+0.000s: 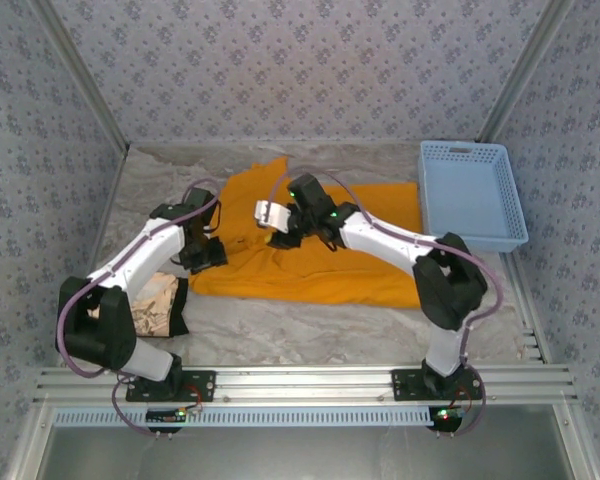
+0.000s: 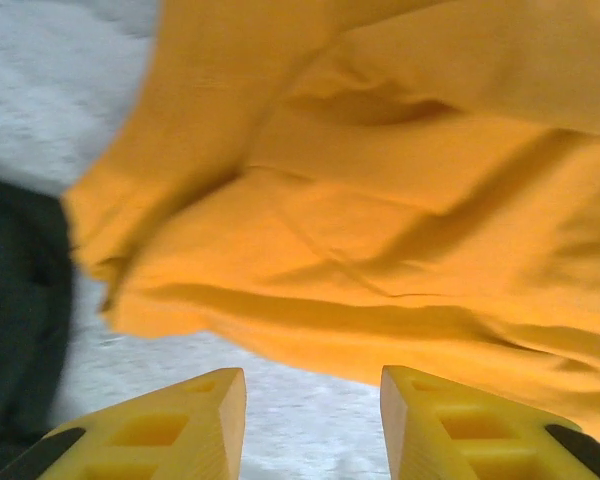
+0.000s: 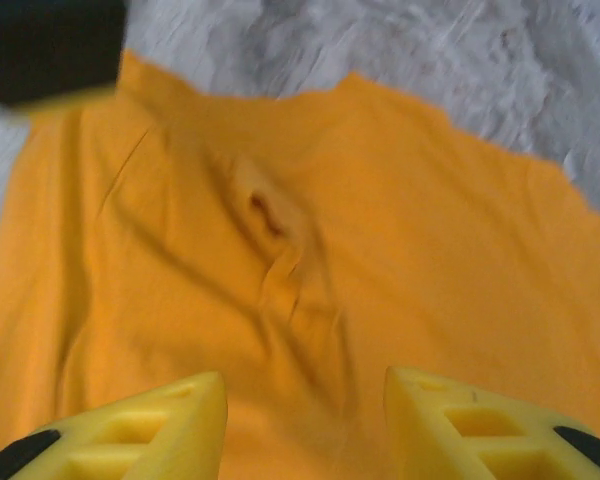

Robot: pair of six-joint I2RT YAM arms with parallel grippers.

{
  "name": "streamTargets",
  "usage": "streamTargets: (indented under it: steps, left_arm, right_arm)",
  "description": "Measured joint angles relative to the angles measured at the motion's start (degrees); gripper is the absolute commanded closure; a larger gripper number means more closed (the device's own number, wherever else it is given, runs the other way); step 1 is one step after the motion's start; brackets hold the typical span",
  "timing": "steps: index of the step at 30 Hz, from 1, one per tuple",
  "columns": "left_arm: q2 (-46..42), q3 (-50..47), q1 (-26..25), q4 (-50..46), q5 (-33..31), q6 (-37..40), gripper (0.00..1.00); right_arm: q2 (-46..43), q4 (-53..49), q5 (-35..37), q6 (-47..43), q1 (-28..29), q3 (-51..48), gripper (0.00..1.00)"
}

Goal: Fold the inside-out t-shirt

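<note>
Preparation for a fold looks to be the step in hand: the plain orange-yellow soft cotton t-shirt (image 1: 310,262) lies spread but rumpled near the middle of the pale, crinkled covered surface (image 1: 310,340), with no clean crease made in it yet. Its far part bunches toward the back, and the right wrist view shows a puckered ridge of wrinkles running through the cloth.

The left gripper (image 2: 313,432) hovers low at the shirt's left edge. Its yellow fingers (image 2: 195,430) are moderately apart with nothing between them. The hem lies just ahead of the tips, with bare surface beneath. The right gripper (image 3: 305,432) hangs above the shirt's middle, likewise partly spread and holding nothing, with orange cloth under it.

A light blue slotted plastic basket (image 1: 472,192) stands at the right, touching or just beside the shirt's right end; I cannot tell which. A beige cloth with a dark edge (image 1: 152,305) lies by the left arm, close to the shirt's left edge.

Next, I judge, each gripper needs to come down on an edge or corner, pinch it and draw the cloth flat before carrying one side over the other. Soft cotton drags and bunches, so the two pulls should match, and the left one should keep off the beige cloth
</note>
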Motion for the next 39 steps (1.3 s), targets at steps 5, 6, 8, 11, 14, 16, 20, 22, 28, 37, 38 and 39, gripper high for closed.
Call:
streamTargets:
  steps: [5, 6, 8, 11, 14, 16, 20, 22, 28, 37, 38, 39]
  left_arm:
    - [5.5, 1.2, -0.2, 5.3, 3.8, -1.2, 0.59]
    - [7.2, 1.7, -0.1, 6.5, 4.2, -1.2, 0.59]
    - [10.3, 2.9, 0.2, 8.8, 5.1, -0.9, 0.57]
    - [14.6, 5.7, 0.6, 11.6, 5.9, 0.2, 0.51]
    - [18.1, 8.3, 1.1, 14.3, 5.3, 1.5, 0.49]
    - [20.2, 9.9, 1.4, 15.1, 4.0, 2.8, 0.48]
    - [22.3, 10.5, 1.8, 16.9, 1.1, 6.2, 0.52]
    - [23.3, 10.8, 2.2, 17.4, 0.2, 7.3, 0.59]
    - [26.4, 11.7, 4.7, 18.2, -1.8, 7.6, 0.70]
    - [26.6, 13.5, 6.5, 17.3, -3.9, 6.0, 0.49]
    - [26.4, 13.5, 6.5, 17.0, -4.0, 5.8, 0.47]
    - [25.8, 13.5, 6.5, 16.6, -4.0, 5.8, 0.46]
  right_arm:
    - [9.2, -0.7, 0.8, 0.4, 0.0, 6.5, 0.51]
    - [10.7, -1.3, 0.9, 0.6, -0.2, 7.0, 0.51]
    - [12.5, -2.7, 1.1, 1.1, -0.8, 7.1, 0.51]
    - [13.9, -4.8, 1.2, 2.4, -1.9, 7.1, 0.51]
    - [14.8, -6.3, 1.2, 4.3, -3.1, 8.0, 0.51]
    - [16.1, -7.6, 1.0, 5.8, -3.7, 9.8, 0.53]
    - [18.1, -9.0, -0.1, 8.8, -4.8, 11.6, 0.75]
    - [18.4, -9.7, -1.0, 9.8, -5.1, 11.7, 0.85]
    - [18.9, -11.0, -2.0, 12.4, -5.6, 11.8, 1.00]
    - [14.8, -1.3, 4.3, 19.9, -6.2, 5.1, 0.73]
    - [13.0, 1.1, 5.5, 21.0, -6.3, 2.9, 0.71]
    - [10.9, 3.5, 7.2, 22.3, -6.4, 0.2, 0.67]
